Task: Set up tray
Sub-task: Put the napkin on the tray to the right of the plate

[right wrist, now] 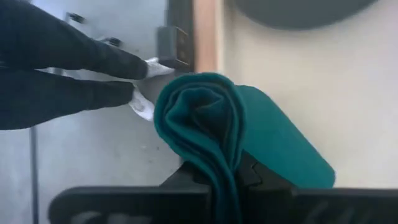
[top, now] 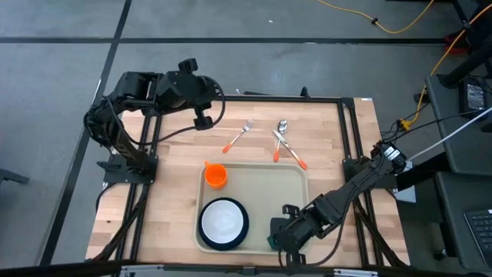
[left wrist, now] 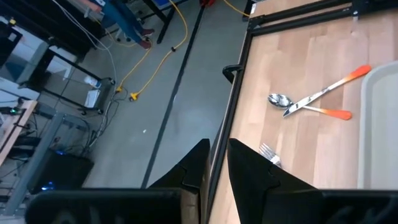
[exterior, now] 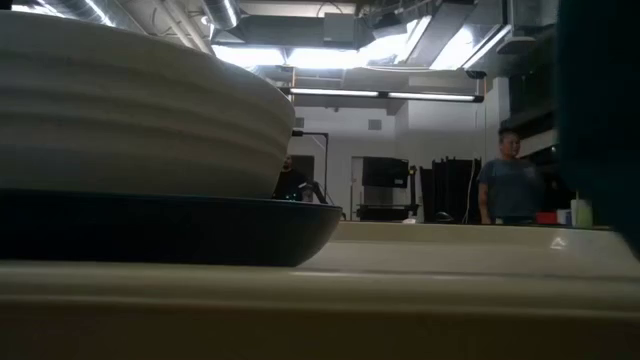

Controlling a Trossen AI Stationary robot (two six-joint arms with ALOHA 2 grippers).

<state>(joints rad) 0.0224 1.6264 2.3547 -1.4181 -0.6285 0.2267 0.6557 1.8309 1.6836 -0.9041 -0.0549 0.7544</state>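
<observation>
Hovering at the wooden surface's (top: 173,192) far left corner, the left claw (top: 202,119) carries nothing, its dark fingers (left wrist: 249,171) nearly together. Right of it lie an orange-handled metal fork (top: 239,135), then a crossed orange-handled spoon (top: 279,138) and knife (top: 290,154). The large cream rectangular plastic tray (top: 265,188) sits at the near middle, bearing an orange plastic cup (top: 216,175) and a white bowl on a dark round plate (top: 223,223). At its near right corner, the right claw (top: 278,240) is pinching a folded teal cloth napkin (right wrist: 224,134). Placing the napkin seems in hand; next, lowering it flat and letting go.
</observation>
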